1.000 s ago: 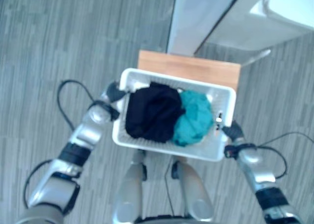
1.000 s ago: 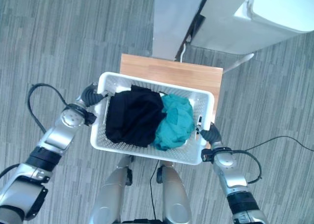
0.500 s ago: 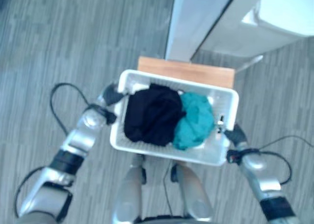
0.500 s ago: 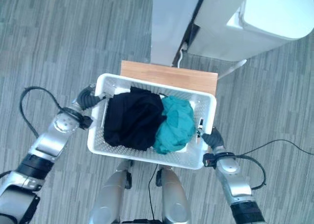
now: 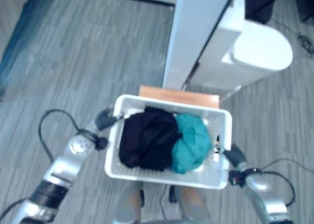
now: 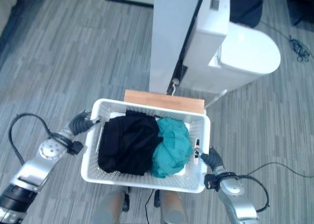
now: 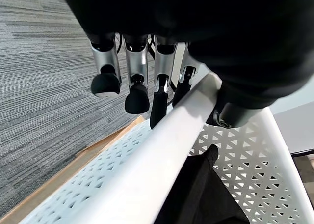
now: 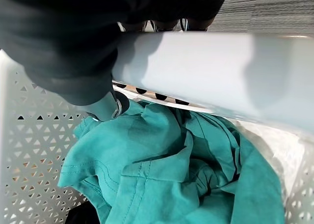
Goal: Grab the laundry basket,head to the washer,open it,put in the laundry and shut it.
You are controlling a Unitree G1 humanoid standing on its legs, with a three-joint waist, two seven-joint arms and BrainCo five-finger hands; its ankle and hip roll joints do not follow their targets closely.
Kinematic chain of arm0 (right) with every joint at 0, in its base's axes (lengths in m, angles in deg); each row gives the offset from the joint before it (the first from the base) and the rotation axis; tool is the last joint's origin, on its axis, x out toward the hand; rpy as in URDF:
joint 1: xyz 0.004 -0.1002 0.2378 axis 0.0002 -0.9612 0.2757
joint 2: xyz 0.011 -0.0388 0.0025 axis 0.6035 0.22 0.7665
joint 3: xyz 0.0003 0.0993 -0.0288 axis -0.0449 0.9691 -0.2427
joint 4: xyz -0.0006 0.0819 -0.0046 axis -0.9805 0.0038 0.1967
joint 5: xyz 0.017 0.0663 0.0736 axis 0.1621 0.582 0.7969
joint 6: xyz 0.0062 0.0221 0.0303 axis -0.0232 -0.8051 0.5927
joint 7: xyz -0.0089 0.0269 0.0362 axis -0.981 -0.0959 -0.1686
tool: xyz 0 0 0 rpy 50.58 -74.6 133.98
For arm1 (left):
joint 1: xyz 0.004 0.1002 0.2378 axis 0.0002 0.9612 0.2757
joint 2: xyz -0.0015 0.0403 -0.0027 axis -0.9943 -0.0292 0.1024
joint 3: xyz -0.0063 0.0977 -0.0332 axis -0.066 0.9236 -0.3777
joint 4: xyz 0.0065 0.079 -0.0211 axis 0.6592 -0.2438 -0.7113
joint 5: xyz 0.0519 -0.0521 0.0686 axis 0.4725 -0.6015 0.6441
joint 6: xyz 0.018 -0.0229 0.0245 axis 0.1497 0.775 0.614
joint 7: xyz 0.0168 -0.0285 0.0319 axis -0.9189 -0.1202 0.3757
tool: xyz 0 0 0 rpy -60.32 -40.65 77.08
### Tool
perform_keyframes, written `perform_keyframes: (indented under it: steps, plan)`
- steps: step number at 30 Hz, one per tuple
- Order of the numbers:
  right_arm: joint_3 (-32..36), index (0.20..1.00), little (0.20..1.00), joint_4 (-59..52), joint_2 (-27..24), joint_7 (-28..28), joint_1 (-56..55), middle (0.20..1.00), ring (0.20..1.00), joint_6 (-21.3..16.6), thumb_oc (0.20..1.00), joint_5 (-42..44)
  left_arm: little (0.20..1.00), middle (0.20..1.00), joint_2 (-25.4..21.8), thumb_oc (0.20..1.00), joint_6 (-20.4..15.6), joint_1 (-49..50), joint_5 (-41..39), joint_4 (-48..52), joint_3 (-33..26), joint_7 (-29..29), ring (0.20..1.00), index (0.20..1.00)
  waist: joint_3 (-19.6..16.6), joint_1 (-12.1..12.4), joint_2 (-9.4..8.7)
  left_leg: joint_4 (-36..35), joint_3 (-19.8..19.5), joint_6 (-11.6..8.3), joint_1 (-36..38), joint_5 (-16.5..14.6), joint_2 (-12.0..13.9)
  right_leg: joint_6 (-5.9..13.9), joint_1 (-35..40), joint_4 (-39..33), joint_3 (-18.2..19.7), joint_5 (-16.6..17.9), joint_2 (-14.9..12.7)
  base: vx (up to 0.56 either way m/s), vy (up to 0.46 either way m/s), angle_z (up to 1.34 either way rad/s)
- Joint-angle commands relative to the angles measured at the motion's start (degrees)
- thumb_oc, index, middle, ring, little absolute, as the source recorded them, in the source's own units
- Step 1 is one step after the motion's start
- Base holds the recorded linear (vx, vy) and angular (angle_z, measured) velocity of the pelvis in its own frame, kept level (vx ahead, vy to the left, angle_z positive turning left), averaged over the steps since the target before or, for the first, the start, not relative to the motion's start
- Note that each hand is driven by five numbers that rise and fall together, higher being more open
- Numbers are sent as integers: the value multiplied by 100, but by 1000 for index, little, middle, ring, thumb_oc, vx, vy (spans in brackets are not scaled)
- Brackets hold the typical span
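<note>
Both hands, left hand (image 5: 104, 119) and right hand (image 6: 212, 159), grip the laundry basket (image 6: 143, 174) above a wooden table (image 6: 164, 101), toilet (image 6: 240, 49) beyond.

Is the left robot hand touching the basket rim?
Touching. The left wrist view shows the left robot hand with fingers under and thumb over the basket rim.

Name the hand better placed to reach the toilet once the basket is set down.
Right, probably. The toilet stands ahead on the robot's right, nearer the right hand than the left hand; both now grip the basket.
</note>
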Motion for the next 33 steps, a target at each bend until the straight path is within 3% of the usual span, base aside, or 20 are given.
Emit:
perform_keyframes:
  steps: [1, 11, 17, 28, 33]
  plan:
    - [378, 200, 200, -504, -161, -455, -211, 200, 200, -286, 200, 587, 200, 200, 76, 200, -750, -217, -835, 23, -200, -389, 200, 200, -644, 22, 35, 384, -52, 72, -23, -417, 171, 384, 217, 606, -247, -700, -229, 0, 0, 0]
    - [308, 200, 200, -329, -48, -438, -299, 200, 200, -120, 200, 657, 200, 200, 339, 200, -667, 71, -959, -307, -145, -379, 200, 200, -1128, 67, 105, 154, -64, 47, 541, -406, 233, 377, 755, 500, -367, -810, -171, 33, -8, 2]
    - [380, 200, 200, -359, -61, -475, -410, 200, 200, -75, 200, 662, 200, 200, 373, 200, -622, 93, -915, -361, -74, -440, 200, 200, -1262, 80, 55, 50, -99, 37, 628, -371, 230, 377, 873, 406, -430, -789, -150, 16, 4, 8]
    - [408, 200, 200, -411, -29, -512, -504, 200, 200, -89, 200, 616, 200, 200, 380, 200, -631, 173, -788, -302, -144, -517, 200, 200, -1237, 87, -53, 345, -53, 49, 557, -520, 267, 374, 900, 316, -266, -703, -95, -5, 2, -1]
    - [394, 200, 200, -338, -49, -439, -413, 200, 200, -140, 200, 583, 200, 200, 414, 200, -655, 54, -789, -362, -139, -469, 200, 200, -1096, 70, -85, 708, -74, 60, 366, -625, 253, 403, 798, 267, -25, -582, -111, -61, 40, -12]
